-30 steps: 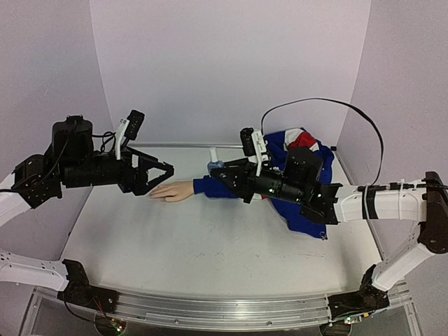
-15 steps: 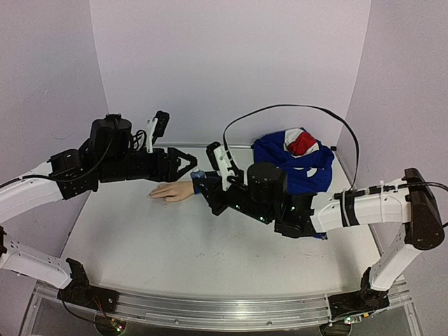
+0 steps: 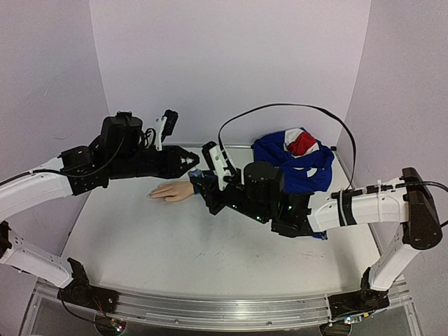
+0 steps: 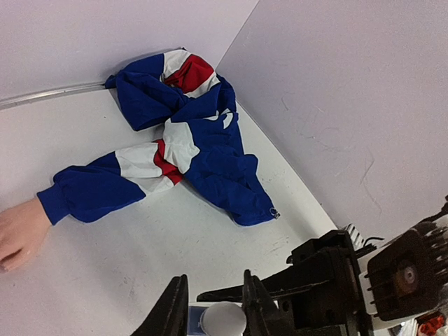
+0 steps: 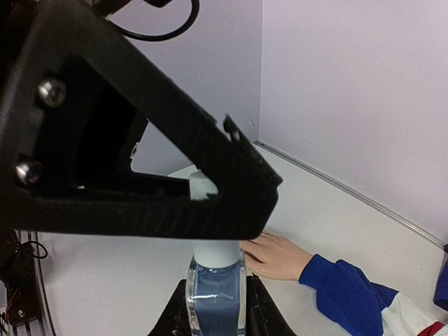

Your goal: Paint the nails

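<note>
The pale mannequin hand [image 3: 171,191] lies palm down on the white table, its blue cuff [image 3: 198,187] under the arms. It also shows in the left wrist view [image 4: 17,231] and the right wrist view [image 5: 280,255]. Its nails are too small to make out. My right gripper [image 5: 215,283] is shut on a small clear bottle [image 5: 215,301] of blue polish, held upright beside the hand. In the top view the right gripper [image 3: 204,190] is just right of the hand. My left gripper [image 3: 190,162] reaches in from the left, and its fingers [image 4: 255,301] are open around the bottle's pale cap [image 4: 222,320].
A blue, white and red jacket [image 3: 294,157] is bunched at the back right corner, its sleeve [image 4: 105,189] running to the hand. Lilac walls close the table at the back and sides. A black cable [image 3: 280,108] arcs over the right arm.
My right arm carried the bottle left, next to the hand. My left gripper swung right from beside the fingertips to over the bottle and narrowed its jaws round the cap.
</note>
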`<state>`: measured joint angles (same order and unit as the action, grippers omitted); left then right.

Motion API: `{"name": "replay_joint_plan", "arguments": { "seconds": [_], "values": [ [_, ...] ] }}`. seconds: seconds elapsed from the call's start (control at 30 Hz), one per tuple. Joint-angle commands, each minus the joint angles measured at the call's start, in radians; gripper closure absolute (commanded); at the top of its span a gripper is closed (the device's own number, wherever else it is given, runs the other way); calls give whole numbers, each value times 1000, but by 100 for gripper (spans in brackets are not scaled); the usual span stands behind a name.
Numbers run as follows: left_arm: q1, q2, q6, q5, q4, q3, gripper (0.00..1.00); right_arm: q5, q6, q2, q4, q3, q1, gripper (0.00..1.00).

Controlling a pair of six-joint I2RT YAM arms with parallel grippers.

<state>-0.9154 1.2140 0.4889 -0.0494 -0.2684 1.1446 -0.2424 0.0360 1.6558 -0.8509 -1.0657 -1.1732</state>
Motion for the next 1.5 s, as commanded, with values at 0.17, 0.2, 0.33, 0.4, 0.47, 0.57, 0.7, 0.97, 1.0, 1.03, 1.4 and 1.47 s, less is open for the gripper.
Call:
{"name": "replay_joint_plan", "arguments": {
  "seconds": [0.17,0.2,0.33,0.4,0.47,0.57,0.7,0.97,1.0,1.03,1.4,1.47],
  "values": [
    [-5,26,-47,-105,52,30,91,36,2,-11,-89,-57,-5,100],
    [-7,28,-64,-128,54,23,93,57,1,-17,-89,-59,-4,100],
    [-11,22,-120,-267,101,-27,98,239,22,-64,-102,-48,34,100],
    [-11,23,-151,-397,138,-50,98,430,79,-98,-139,-33,90,100],
    [-12,29,-175,-541,176,-66,100,707,164,-123,-216,-15,161,100],
    [-11,43,-196,-733,231,-84,100,1105,346,-148,-463,22,222,100],
    [-11,91,-230,-967,233,-50,100,1390,512,-157,-611,-12,226,100],
    [-11,84,-266,-1000,233,-24,98,1363,512,-235,-620,74,227,100],
    [-10,78,-264,-971,232,-23,93,1341,504,-244,-616,91,228,100],
    [-9,68,-262,-929,232,-25,87,1316,492,-251,-611,105,232,100],
    [32,-154,-253,-617,171,-109,13,719,144,-360,-110,157,238,100],
    [32,-172,-228,-568,169,-107,12,636,140,-347,-93,152,232,100]
  ]
}}
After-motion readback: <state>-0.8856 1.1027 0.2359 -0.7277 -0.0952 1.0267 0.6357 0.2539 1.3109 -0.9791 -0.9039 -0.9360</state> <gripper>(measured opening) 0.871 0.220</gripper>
